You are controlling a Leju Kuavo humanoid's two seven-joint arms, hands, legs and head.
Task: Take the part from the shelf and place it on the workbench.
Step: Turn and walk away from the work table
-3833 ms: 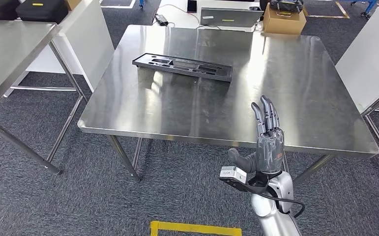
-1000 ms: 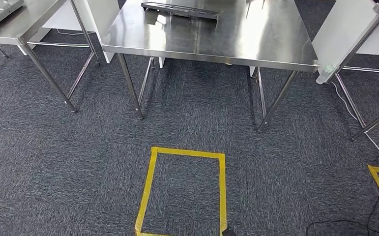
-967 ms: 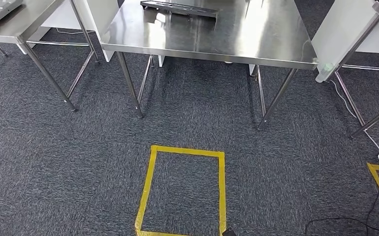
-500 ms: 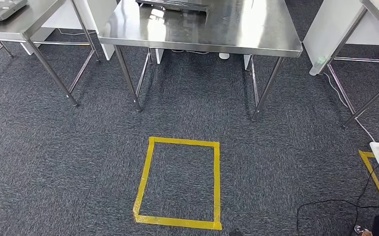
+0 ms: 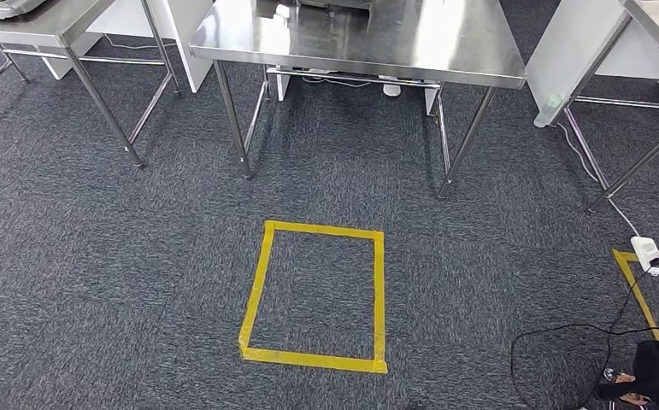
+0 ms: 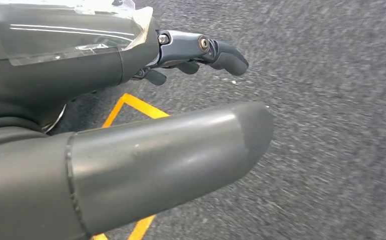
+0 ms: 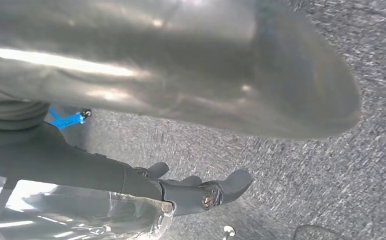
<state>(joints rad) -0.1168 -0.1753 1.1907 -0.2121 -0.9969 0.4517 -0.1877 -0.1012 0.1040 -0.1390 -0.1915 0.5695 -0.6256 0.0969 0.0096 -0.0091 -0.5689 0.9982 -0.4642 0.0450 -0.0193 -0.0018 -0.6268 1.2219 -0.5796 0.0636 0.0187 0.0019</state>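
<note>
Over dark carpet, the left hand (image 6: 145,130) is hanging with fingers apart, holding nothing. Farther off, the steel workbench (image 5: 445,51) is standing beyond a yellow tape square (image 5: 315,295). The right hand (image 7: 180,90) is likewise hanging spread and empty. The part's whereabouts cannot be told.

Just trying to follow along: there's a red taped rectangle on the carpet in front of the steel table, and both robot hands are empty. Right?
Not quite. The taped rectangle is yellow, not red, as the head view shows. It does lie on the carpet before the steel table, and the left hand and right hand hold nothing.
</note>
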